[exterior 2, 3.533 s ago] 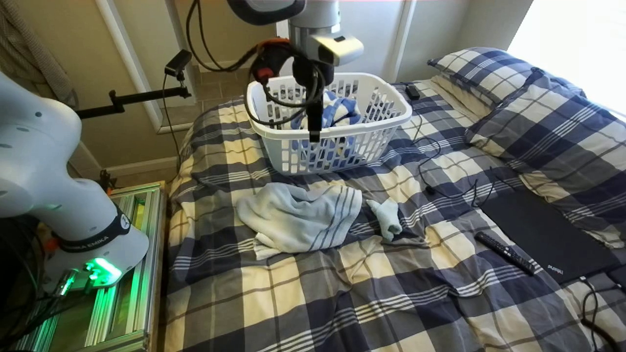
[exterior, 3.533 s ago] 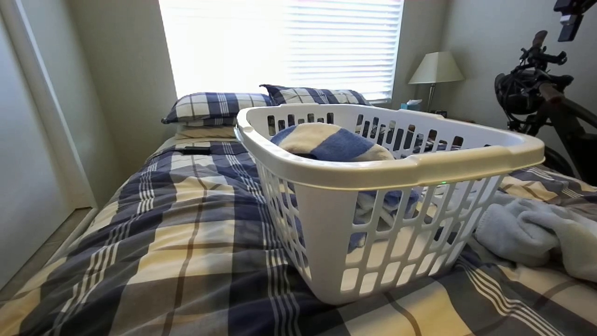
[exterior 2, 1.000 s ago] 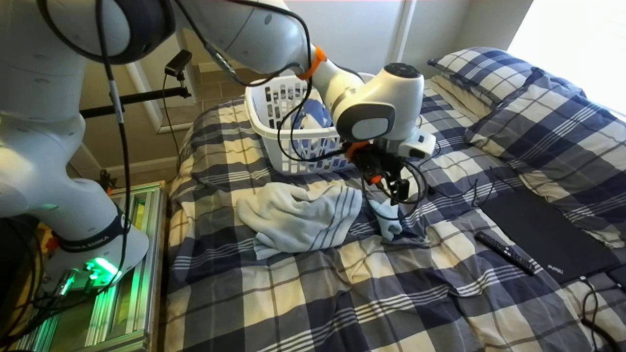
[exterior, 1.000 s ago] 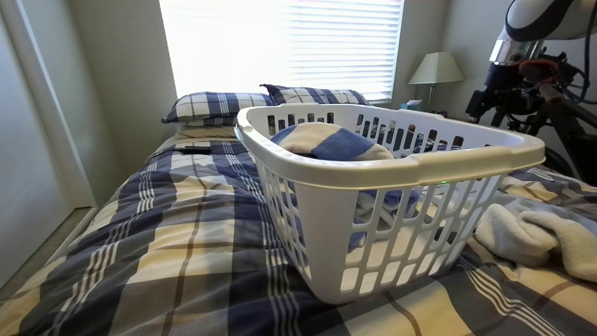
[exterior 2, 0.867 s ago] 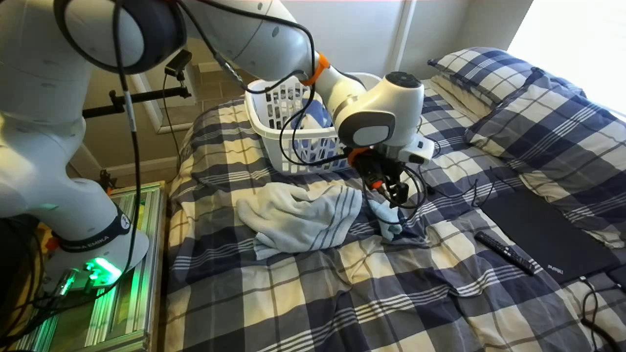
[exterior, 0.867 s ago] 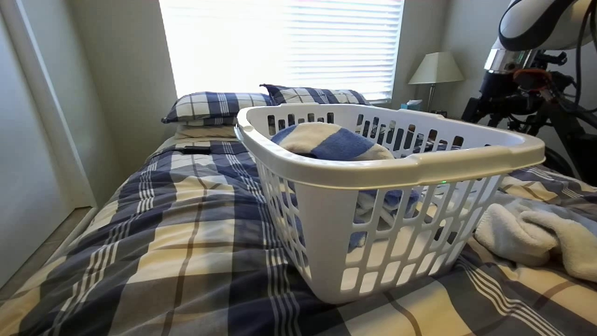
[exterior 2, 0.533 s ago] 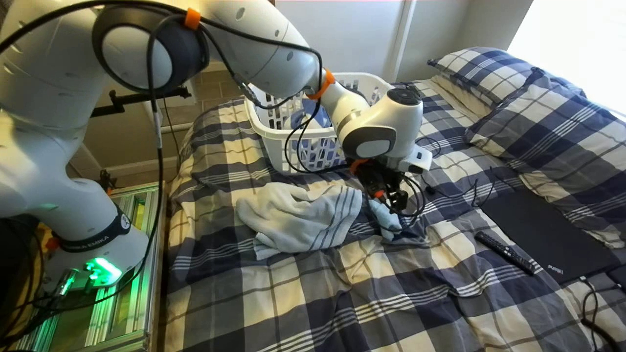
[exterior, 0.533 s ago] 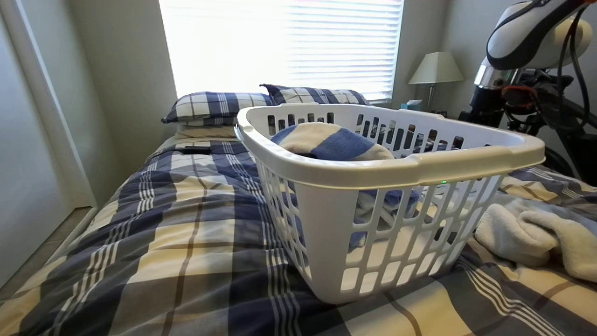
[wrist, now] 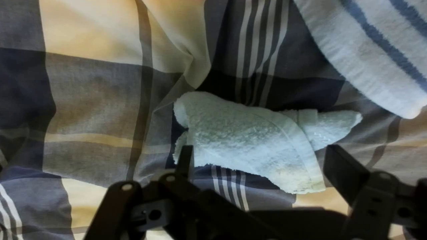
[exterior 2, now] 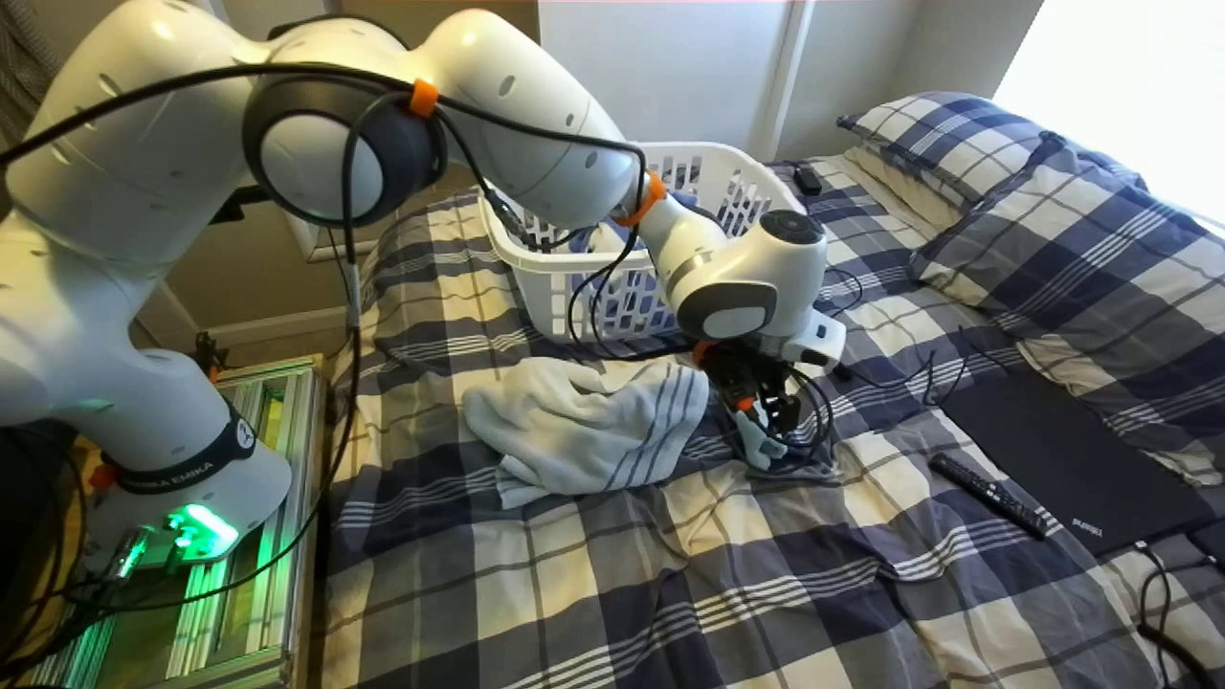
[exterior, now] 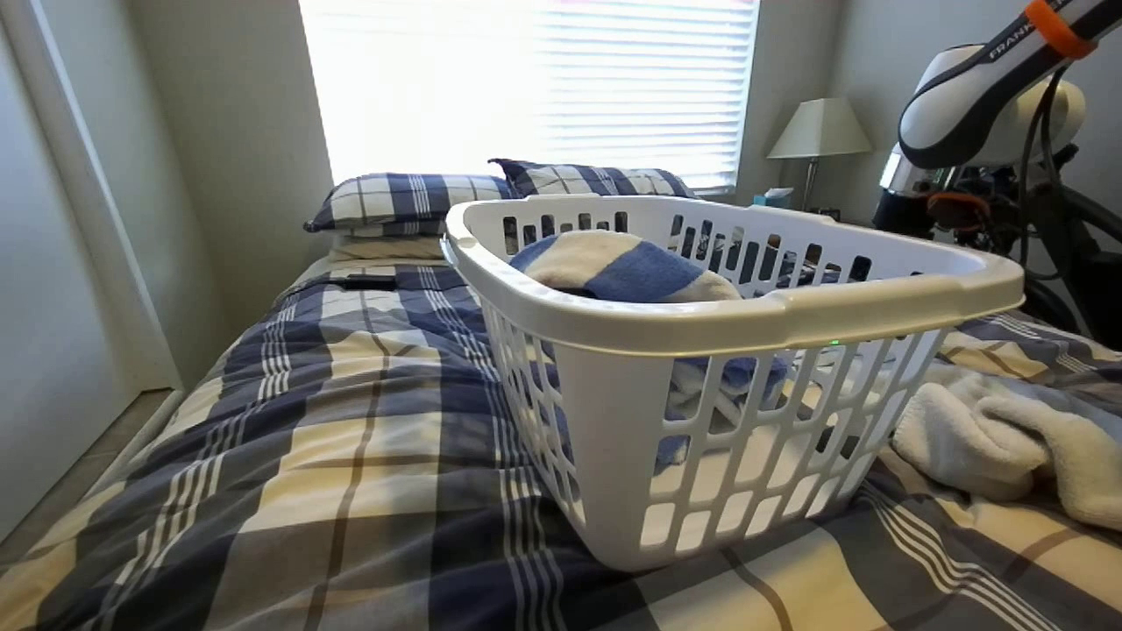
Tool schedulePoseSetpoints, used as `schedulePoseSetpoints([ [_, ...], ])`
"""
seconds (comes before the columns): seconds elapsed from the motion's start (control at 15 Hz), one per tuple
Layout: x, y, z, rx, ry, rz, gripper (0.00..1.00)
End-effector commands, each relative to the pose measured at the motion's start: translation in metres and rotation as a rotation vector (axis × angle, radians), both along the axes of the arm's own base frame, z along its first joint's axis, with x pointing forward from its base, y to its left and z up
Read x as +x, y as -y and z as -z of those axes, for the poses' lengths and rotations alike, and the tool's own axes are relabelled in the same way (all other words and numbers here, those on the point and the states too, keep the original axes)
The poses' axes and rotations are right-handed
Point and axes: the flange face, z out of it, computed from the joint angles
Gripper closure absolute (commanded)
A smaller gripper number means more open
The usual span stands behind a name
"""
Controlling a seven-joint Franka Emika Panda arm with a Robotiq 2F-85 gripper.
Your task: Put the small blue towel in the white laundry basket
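Observation:
The small blue towel [exterior 2: 759, 446] lies crumpled on the bed, partly covered by my gripper and cables in this exterior view. In the wrist view the pale blue towel [wrist: 247, 136] lies between and beyond the fingertips. My gripper [wrist: 260, 150] is open, pointing down over the towel with nothing held; whether its tips touch the cloth I cannot tell. It also shows low over the bed in an exterior view [exterior 2: 773, 426]. The white laundry basket [exterior: 727, 326] stands upright on the bed, and my arm partly hides it in an exterior view [exterior 2: 547, 301]. It holds a blue-and-white striped towel [exterior: 649, 272].
A larger white towel with blue-grey stripes [exterior 2: 584, 431] lies beside the small towel, in front of the basket. A black laptop [exterior 2: 1072, 459] and a remote [exterior 2: 988, 494] lie toward the pillows [exterior 2: 1072, 277]. Loose cables [exterior 2: 842, 282] run near the basket.
My arm has moved down and across to over the small blue towel. The towels and basket have not moved.

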Motion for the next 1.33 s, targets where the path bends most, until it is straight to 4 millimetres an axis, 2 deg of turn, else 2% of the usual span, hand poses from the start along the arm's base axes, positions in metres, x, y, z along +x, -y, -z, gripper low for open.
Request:
schedulePoseSetpoints([
  [0.0, 0.010, 0.008, 0.012, 0.005, 0.018, 0.022, 0.00],
  [0.2, 0.012, 0.009, 0.022, 0.008, 0.000, 0.034, 0.00],
  [0.27, 0.012, 0.009, 0.026, 0.010, -0.006, 0.039, 0.16],
  [0.33, 0.013, 0.010, 0.028, 0.008, -0.007, 0.040, 0.26],
  [0.73, 0.013, 0.018, 0.046, -0.010, -0.030, 0.072, 0.70],
  [0.87, 0.012, 0.021, 0.049, -0.014, -0.037, 0.085, 0.31],
  [1.0, 0.013, 0.024, 0.050, -0.017, -0.041, 0.096, 0.25],
  [1.13, 0.011, 0.026, 0.055, -0.019, -0.054, 0.098, 0.11],
  [1.2, 0.010, 0.026, 0.057, -0.017, -0.062, 0.098, 0.10],
  [1.27, 0.010, 0.025, 0.060, -0.017, -0.072, 0.095, 0.22],
])
